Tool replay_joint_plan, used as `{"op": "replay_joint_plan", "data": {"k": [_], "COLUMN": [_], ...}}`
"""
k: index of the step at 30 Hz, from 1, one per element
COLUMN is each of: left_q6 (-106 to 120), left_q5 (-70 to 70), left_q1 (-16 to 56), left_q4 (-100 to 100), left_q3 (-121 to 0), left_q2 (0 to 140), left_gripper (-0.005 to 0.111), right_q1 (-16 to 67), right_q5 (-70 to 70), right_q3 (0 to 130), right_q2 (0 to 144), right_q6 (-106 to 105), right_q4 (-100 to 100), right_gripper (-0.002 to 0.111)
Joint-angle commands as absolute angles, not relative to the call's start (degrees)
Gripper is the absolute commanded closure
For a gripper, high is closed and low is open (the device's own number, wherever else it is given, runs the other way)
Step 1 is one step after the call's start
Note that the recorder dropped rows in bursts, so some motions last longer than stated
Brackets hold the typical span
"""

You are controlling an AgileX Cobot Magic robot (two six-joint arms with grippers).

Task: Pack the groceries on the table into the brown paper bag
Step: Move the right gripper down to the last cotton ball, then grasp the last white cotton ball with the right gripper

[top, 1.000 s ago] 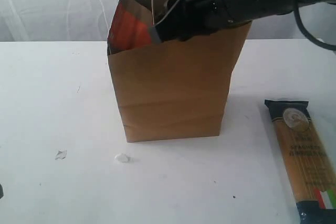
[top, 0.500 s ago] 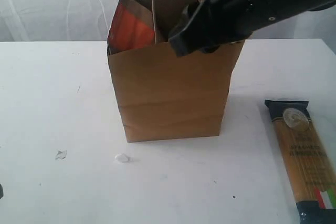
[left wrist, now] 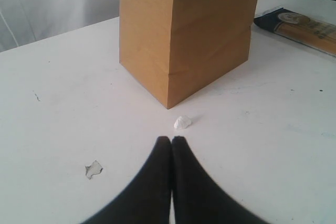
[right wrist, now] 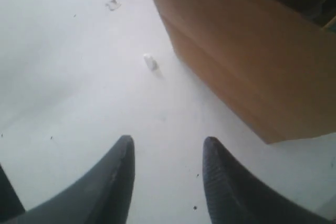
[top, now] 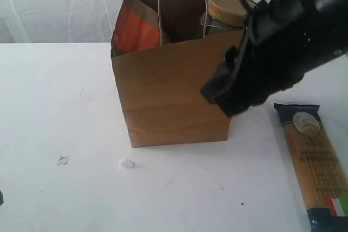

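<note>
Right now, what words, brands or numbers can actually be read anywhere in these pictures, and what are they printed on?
"SPAGHETTI": on the long spaghetti packet, below its round emblem; just legible.
The line under that word, the emblem's lettering and the small print: too blurred to read.
red pouch, sticking out of the brown paper bag: no readable text.
tan-lidded clear jar: nothing readable.

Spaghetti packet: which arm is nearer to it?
Right. The right arm hangs before the bag, close beside the spaghetti packet; left jaws sit low beyond the bag's opposite side.
</note>
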State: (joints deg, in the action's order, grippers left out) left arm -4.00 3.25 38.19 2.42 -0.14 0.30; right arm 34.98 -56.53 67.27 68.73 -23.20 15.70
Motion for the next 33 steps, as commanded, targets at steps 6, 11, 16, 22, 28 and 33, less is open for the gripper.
{"op": "replay_joint_plan", "data": {"k": [6, 11, 16, 22, 28, 33], "left_q6": [-4.1, -4.1, -4.1, -4.1, -4.1, -4.1], "left_q5": [3.1, 3.1, 3.1, 3.1, 3.1, 3.1], "left_q1": [38.3, 38.3, 38.3, 38.3, 38.3, 38.3], "left_q4": [1.9, 1.9, 1.9, 1.9, 1.9, 1.9], "left_q3": [0.0, 0.0, 0.0, 0.0, 0.0, 0.0], "left_q2": [0.0, 0.0, 0.0, 0.0, 0.0, 0.0], "left_gripper": [0.107, 0.107, 0.107, 0.107, 0.107, 0.107], "right_q1": [41.9, 46.2, 50.5, 54.3, 55.4, 55.4], "right_q5": [-50.9, -38.8, -33.1, -30.1, -21.4, -18.2], "right_q3": [55.3, 49.0, 46.7, 46.7, 46.9, 48.4], "right_q2": [68.2, 68.9, 72.7, 78.8, 83.2, 86.2], "right_q6": [-28.0, -32.3, -33.9, -42.4, -43.5, -42.8], "right_q4": [15.8, 17.9, 19.9, 23.3, 23.9, 24.0], "right_gripper": [0.068, 0.068, 0.068, 0.068, 0.065, 0.054]}}
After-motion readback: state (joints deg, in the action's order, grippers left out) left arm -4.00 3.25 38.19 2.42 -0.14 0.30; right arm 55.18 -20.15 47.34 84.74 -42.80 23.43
